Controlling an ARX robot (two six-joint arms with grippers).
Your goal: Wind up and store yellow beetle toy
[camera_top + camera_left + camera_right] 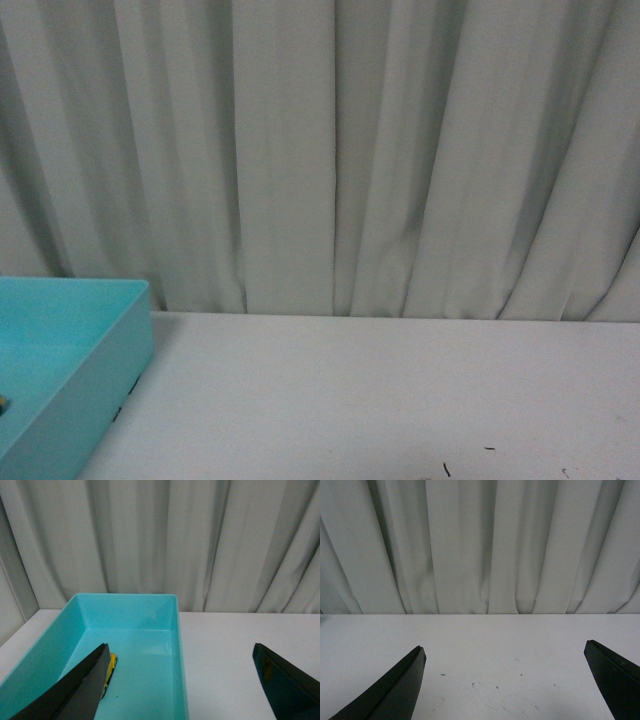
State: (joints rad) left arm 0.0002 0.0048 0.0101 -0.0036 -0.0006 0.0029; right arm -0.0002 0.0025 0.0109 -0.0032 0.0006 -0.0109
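The yellow beetle toy (110,667) lies on the floor of a turquoise bin (176,645); only a yellow sliver shows beside one finger in the left wrist view. In the front view a tiny part of it (4,403) shows at the left edge inside the bin (120,340). My left gripper (181,652) is open and empty, hovering over the bin's right wall, one finger over the bin and one over the table. My right gripper (505,652) is open and empty above the bare white table (500,640).
A pleated grey-white curtain (330,150) hangs right behind the table's far edge. The bin stands at the table's left side. Small dark specks (473,684) mark the tabletop.
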